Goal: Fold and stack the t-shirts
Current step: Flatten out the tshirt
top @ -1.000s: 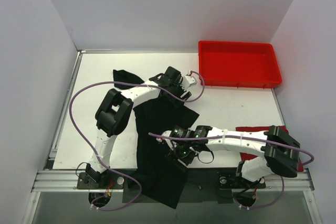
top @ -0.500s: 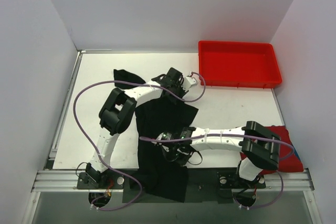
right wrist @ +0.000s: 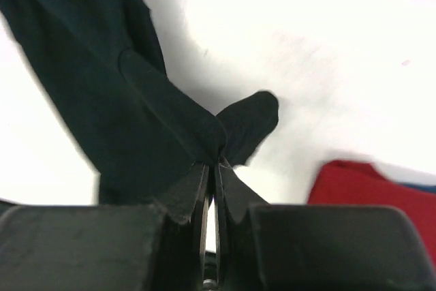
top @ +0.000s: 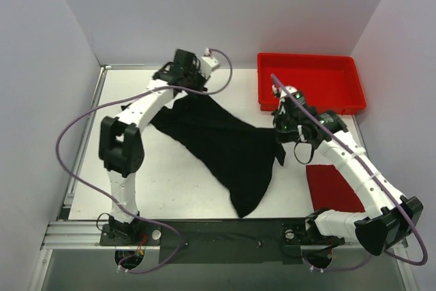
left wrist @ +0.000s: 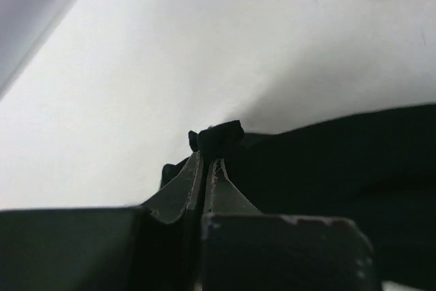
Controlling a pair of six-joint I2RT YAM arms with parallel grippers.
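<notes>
Pinching black t-shirt, left pincer and right pincer both clamped on cloth; grip plain only in wrist views.

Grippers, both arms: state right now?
Left gripper: closed, pinching an edge of the large black cloth t-shirt.
Right gripper: closed on the same black t-shirt.

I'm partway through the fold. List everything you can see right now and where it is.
black t-shirt: one, black, stretched across the table middle
red t-shirt: one, red, flat at the near right
tray: one, red, far right corner
table: one, white, under everything
cables: two, purple, looping along the arms
left claw: one, dark, shut on the black t-shirt's far-left end
right claw: one, dark, shut on its right edge, near the tray
</notes>
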